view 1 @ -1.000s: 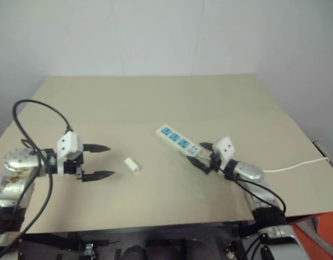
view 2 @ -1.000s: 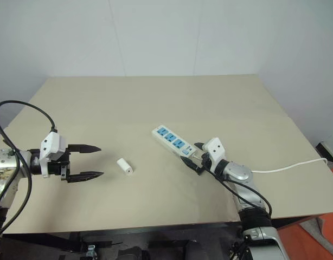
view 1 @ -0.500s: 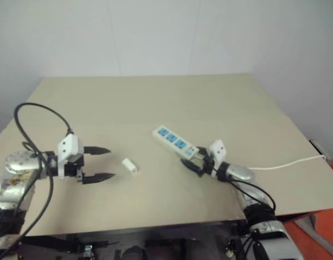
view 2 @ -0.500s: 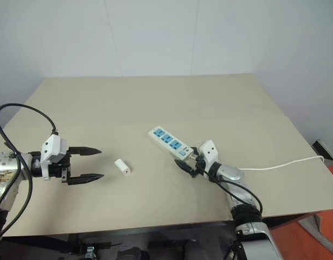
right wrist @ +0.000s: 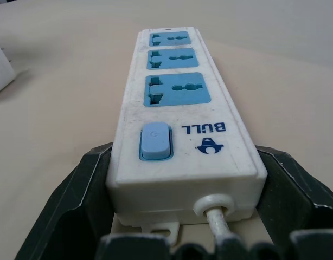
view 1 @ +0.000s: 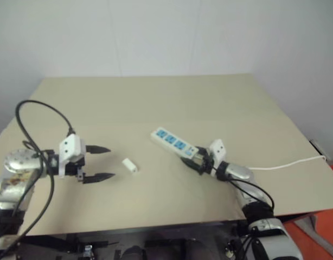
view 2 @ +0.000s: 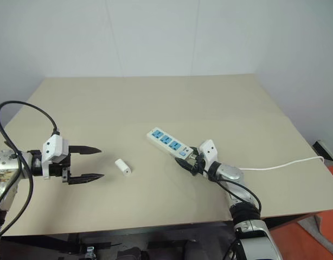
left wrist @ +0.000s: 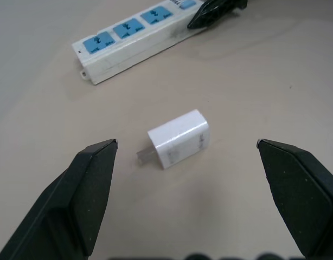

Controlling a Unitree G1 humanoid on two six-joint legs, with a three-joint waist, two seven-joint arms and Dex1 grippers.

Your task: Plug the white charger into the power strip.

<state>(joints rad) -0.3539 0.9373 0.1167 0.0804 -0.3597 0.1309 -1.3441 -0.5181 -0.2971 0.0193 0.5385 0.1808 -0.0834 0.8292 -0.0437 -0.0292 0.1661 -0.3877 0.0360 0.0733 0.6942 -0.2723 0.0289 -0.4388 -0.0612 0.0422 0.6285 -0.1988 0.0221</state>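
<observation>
The right gripper (view 2: 191,164) has its black fingers on both sides of the switch end of the power strip (view 2: 167,142), seemingly touching it, though whether they press firmly is hard to tell. The strip lies flat on the table (view 2: 155,103), running toward ten o'clock from that gripper. The left gripper (view 2: 85,163) hangs wide open and empty. The white charger (view 2: 122,167) lies at its three o'clock, apart from both fingers.

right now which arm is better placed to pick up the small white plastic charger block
Left. The left gripper hangs open beside the small white plastic charger block, which lies beyond its black fingertips. The right gripper is busy straddling the switch end of the long white power strip.
</observation>
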